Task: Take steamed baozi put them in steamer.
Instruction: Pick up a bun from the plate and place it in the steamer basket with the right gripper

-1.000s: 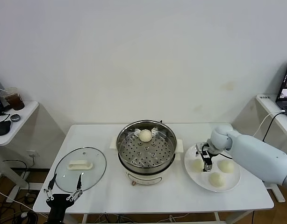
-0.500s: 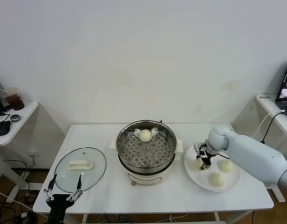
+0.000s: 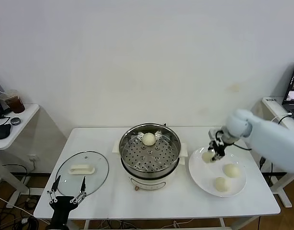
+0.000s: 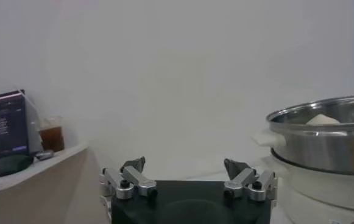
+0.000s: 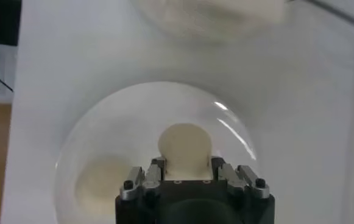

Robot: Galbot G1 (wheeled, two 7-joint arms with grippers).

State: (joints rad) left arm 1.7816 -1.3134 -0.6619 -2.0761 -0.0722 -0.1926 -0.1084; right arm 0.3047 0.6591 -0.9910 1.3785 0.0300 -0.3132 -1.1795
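Jaws of my right gripper (image 3: 212, 156) clamped on a baozi (image 5: 184, 144) over the plate (image 3: 200, 171), steamer (image 3: 150, 152) lies left; left gripper (image 3: 66, 192) parked, fingers apart.

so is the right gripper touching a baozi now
Touching. In the right wrist view the right gripper has its jaws shut on a baozi, pressing both its sides. The head view shows it above the plate.

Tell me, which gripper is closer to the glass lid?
The left. The left gripper hangs open at the table's front edge, right beside the glass lid. The right gripper is across the table, shut on a baozi above the white plate.
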